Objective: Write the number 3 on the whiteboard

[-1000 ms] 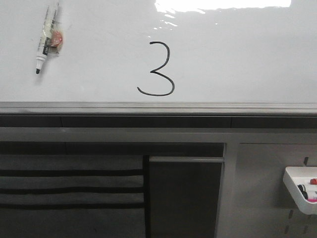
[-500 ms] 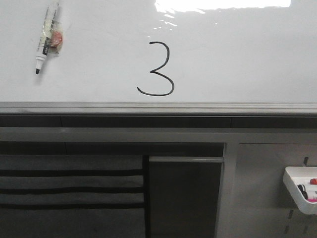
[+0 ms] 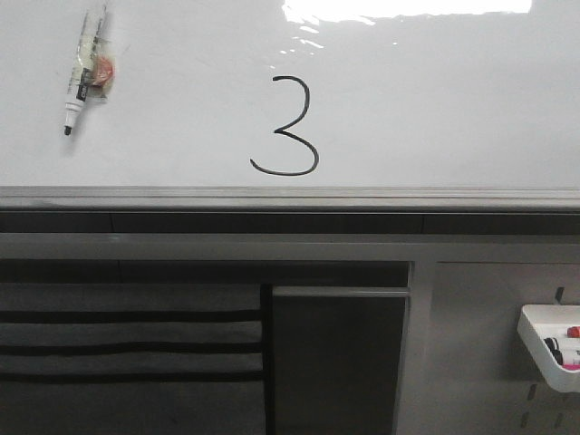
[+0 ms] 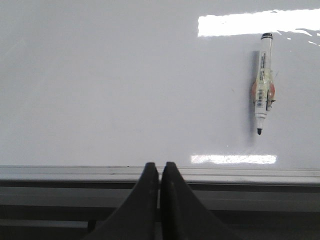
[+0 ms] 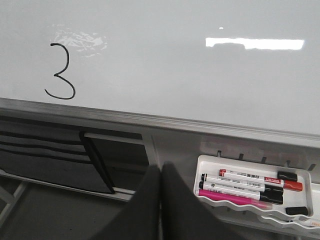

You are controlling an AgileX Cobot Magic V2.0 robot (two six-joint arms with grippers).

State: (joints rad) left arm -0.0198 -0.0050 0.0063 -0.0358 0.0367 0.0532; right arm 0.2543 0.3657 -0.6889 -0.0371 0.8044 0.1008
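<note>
A thin black number 3 (image 3: 288, 126) is drawn on the glossy whiteboard (image 3: 435, 100), just above its grey edge rail; it also shows in the right wrist view (image 5: 62, 72). An uncapped white marker pen (image 3: 87, 72) lies on the board at the far left, tip toward the rail, also in the left wrist view (image 4: 263, 90). My left gripper (image 4: 160, 166) is shut and empty, held over the rail, apart from the pen. My right gripper (image 5: 160, 169) is shut and empty, below the board beside the marker tray. Neither gripper shows in the front view.
A grey rail (image 3: 290, 197) runs along the board's near edge. A white tray (image 5: 250, 187) on the grey pegboard panel holds several markers, red, black and pink. Dark slatted panels (image 3: 127, 335) lie below the rail at left.
The marker pen on the board has not moved in the front view. The drawn 3 is unchanged.
</note>
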